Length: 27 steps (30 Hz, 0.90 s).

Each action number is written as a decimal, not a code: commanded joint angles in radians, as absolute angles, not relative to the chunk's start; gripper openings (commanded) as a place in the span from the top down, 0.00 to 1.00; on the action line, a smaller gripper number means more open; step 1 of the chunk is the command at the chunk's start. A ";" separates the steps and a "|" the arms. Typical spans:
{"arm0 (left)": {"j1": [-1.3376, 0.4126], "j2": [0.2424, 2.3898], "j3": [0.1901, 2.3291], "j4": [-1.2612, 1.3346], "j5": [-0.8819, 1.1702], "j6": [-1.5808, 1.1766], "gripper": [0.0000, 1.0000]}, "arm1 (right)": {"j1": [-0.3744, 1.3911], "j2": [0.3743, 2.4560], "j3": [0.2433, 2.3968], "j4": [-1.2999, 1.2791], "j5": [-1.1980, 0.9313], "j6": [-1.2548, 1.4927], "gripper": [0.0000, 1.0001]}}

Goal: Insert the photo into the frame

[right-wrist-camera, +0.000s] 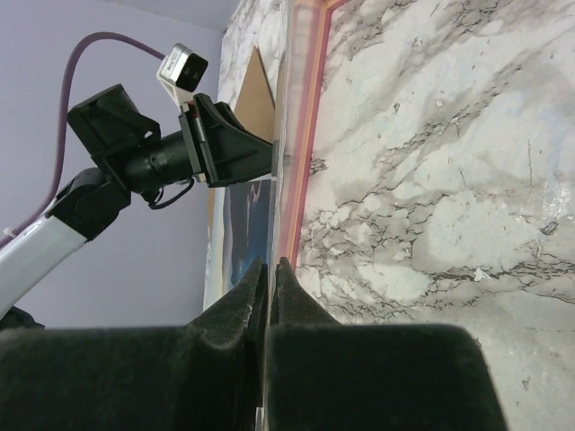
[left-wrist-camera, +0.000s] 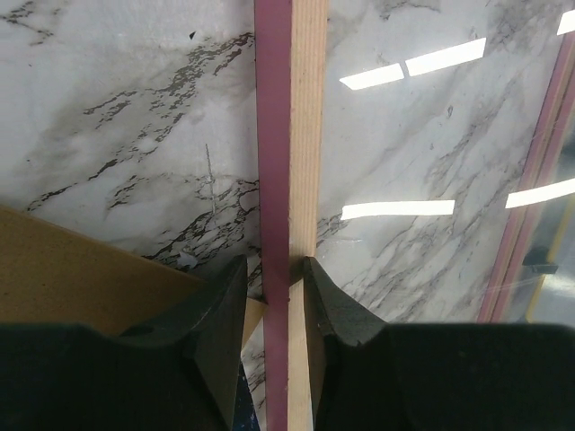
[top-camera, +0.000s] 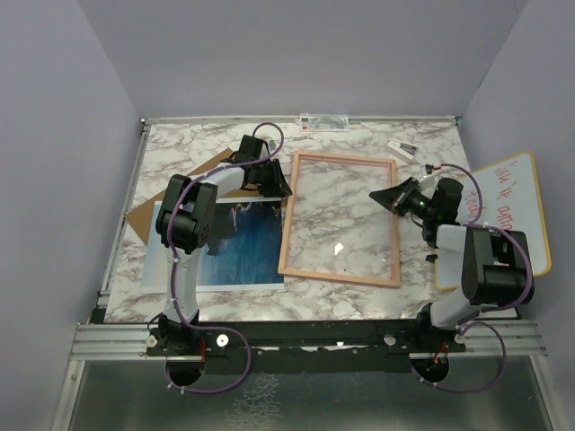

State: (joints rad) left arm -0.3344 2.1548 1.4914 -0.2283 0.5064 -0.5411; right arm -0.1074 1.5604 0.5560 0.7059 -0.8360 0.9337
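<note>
The frame lies in the middle of the marble table, a pink and light-wood rim around a clear pane. My left gripper is part open around its left rim near the far corner; in the left wrist view the fingers straddle the pink and wood rim. My right gripper is shut on the clear pane's edge, above the frame; in the right wrist view its jaws pinch a thin edge, with the rim running away from them. The photo, blue sea with a white border, lies flat left of the frame, partly under the left arm.
A brown backing board lies at the far left, partly under the photo. A whiteboard with red writing leans at the right edge. A small label and a small white object sit near the back wall.
</note>
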 commanded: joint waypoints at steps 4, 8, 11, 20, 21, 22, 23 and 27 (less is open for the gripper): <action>-0.346 2.191 1.497 -0.278 0.474 -0.525 0.68 | -0.102 1.590 0.553 0.661 -0.828 0.884 0.93; -0.345 2.192 1.501 -0.281 0.467 -0.522 0.69 | -0.101 1.575 0.559 0.585 -0.805 0.842 0.84; -0.345 2.193 1.504 -0.283 0.458 -0.520 0.69 | -0.101 1.571 0.569 0.523 -0.789 0.811 0.79; -0.345 2.200 1.510 -0.299 0.436 -0.509 0.71 | -0.103 1.566 0.628 0.372 -0.748 0.731 0.74; -0.345 2.200 1.509 -0.299 0.434 -0.509 0.71 | -0.102 1.566 0.637 0.359 -0.744 0.723 0.73; -0.345 2.200 1.509 -0.300 0.433 -0.508 0.71 | -0.103 1.567 0.643 0.348 -0.741 0.717 0.71; -0.345 2.200 1.509 -0.300 0.433 -0.507 0.71 | -0.101 1.568 0.651 0.334 -0.739 0.711 0.70; -0.345 2.201 1.512 -0.301 0.432 -0.506 0.71 | -0.102 1.572 0.664 0.300 -0.733 0.693 0.60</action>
State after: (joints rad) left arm -0.3344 2.1590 1.5093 -0.2485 0.4843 -0.5365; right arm -0.1059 1.5715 0.6357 0.3679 -0.7620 0.7410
